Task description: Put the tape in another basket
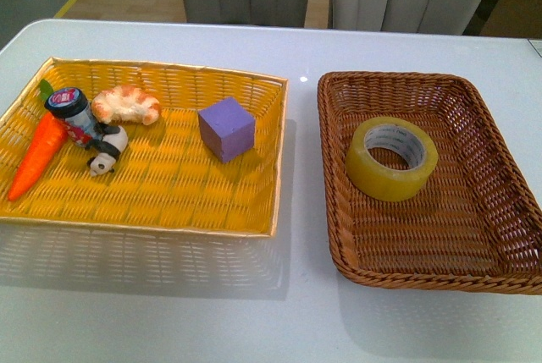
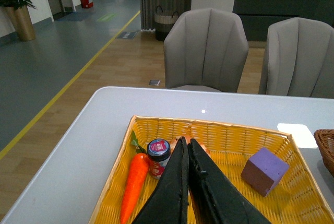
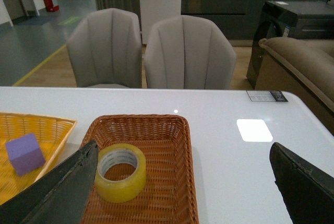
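Tape [image 1: 391, 158] flat in brown basket [image 1: 500, 211], between spread right tool [image 3: 182, 182] fingers, untouched; left tool [image 2: 188, 148] closed, empty

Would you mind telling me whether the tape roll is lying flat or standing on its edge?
Flat. The tape lies in the brown basket, its core hole facing up, in both front and right wrist views.

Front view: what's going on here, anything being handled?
Nothing is held right now. The tape lies flat in the brown basket, alone there. The yellow basket beside it holds a carrot, a small jar, a panda figure, a croissant and a purple cube. Neither arm shows in the front view. By the wrist views, the left tool is shut and empty over the yellow basket, and the right tool is wide open above the tape.
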Action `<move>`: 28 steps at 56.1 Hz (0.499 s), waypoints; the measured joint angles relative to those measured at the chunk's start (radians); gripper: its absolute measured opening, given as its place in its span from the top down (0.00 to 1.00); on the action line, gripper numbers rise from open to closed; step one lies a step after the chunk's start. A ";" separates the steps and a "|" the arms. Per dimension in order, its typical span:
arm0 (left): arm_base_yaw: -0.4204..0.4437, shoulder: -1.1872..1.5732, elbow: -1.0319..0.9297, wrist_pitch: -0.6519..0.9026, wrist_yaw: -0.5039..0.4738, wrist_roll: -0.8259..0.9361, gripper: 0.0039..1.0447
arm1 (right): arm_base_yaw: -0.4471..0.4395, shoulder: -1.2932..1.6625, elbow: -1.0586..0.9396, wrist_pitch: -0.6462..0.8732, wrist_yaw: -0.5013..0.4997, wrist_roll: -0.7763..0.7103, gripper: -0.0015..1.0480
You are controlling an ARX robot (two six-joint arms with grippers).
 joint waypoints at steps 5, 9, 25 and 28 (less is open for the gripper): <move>0.063 -0.075 -0.010 -0.064 0.087 0.001 0.99 | 0.000 0.000 0.000 0.000 0.000 0.000 0.09; 0.095 -0.150 -0.014 -0.130 0.092 0.001 0.99 | 0.000 0.000 0.000 0.000 0.000 0.000 0.09; 0.096 -0.347 -0.015 -0.309 0.100 0.002 0.99 | 0.000 0.000 0.000 0.000 0.001 0.000 0.09; 0.096 -0.373 -0.015 -0.335 0.100 0.002 0.99 | 0.000 0.000 0.000 0.000 0.001 0.000 0.09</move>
